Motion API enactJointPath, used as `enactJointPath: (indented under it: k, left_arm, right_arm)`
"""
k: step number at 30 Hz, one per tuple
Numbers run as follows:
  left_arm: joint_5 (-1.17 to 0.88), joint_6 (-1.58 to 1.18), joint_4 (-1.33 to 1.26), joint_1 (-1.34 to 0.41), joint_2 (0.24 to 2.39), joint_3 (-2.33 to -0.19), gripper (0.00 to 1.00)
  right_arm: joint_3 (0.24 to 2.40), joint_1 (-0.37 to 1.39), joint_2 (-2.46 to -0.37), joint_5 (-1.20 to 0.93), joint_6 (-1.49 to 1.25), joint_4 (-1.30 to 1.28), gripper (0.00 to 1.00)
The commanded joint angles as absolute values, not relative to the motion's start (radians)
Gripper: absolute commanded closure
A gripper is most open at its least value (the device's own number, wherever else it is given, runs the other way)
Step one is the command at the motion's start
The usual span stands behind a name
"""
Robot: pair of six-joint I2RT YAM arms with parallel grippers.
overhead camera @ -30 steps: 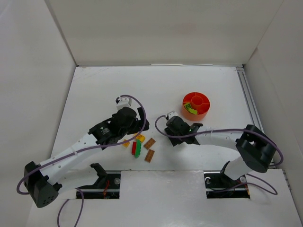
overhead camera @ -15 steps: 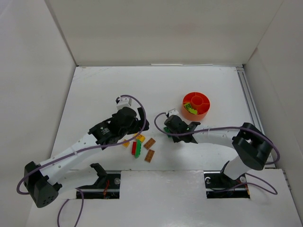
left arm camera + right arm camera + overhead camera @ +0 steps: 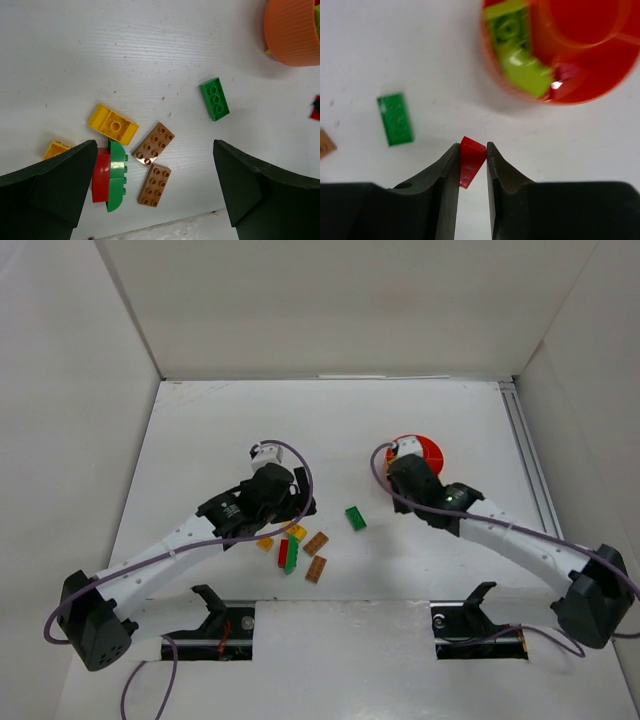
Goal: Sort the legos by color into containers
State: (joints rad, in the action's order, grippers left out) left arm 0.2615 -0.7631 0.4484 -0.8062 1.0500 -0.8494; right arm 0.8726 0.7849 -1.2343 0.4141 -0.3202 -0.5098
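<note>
My right gripper (image 3: 471, 150) is shut on a small red brick (image 3: 470, 159) and holds it above the table just short of the orange-red bowl (image 3: 600, 75), which has lime bricks (image 3: 520, 45) in one compartment. In the top view that gripper (image 3: 405, 462) covers the bowl's (image 3: 432, 452) left side. A green brick (image 3: 355, 518) lies alone on the table; it also shows in the right wrist view (image 3: 395, 119). My left gripper (image 3: 155, 165) is open above a cluster: yellow (image 3: 113, 124), orange (image 3: 56, 149), red (image 3: 102, 174), green (image 3: 117, 175) and two brown bricks (image 3: 154, 144).
The cluster lies near the front edge of the white table (image 3: 300, 430), by a raised ledge (image 3: 340, 640). White walls enclose the work area on three sides. A rail (image 3: 522, 440) runs along the right side.
My right arm has swung from the middle of the table up and right to the bowl, carrying the red brick. A green brick now lies uncovered where that gripper was. The left arm barely moved.
</note>
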Motion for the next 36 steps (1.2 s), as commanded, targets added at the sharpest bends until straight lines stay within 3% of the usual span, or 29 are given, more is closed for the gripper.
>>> enactJointPath:
  k: [1,10,26,34,36]
  left_arm:
    - [0.235,-0.752,0.428,-0.767,1.071,-0.87,0.0]
    - [0.176,-0.752,0.419,-0.7,1.08,-0.821,0.0]
    - [0.072,-0.784,0.44,-0.568,1.089,-0.755,0.0]
    - [0.054,-0.793,0.44,-0.558,1.08,-0.736,0.0]
    - [0.054,-0.793,0.451,-0.558,1.069,-0.736,0.0]
  right_arm:
    - [0.927,0.639,-1.136,0.434,-0.215,-0.511,0.75]
    - [1.015,0.365,-1.193,0.318,-0.107,-0.431,0.74]
    - [1.042,0.334,-1.325,0.285,-0.078,-0.383,0.68]
    - [1.042,0.334,-1.336,0.287,-0.089,-0.393,0.35]
    - [1.042,0.334,-1.324,0.287,-0.089,-0.402,0.34]
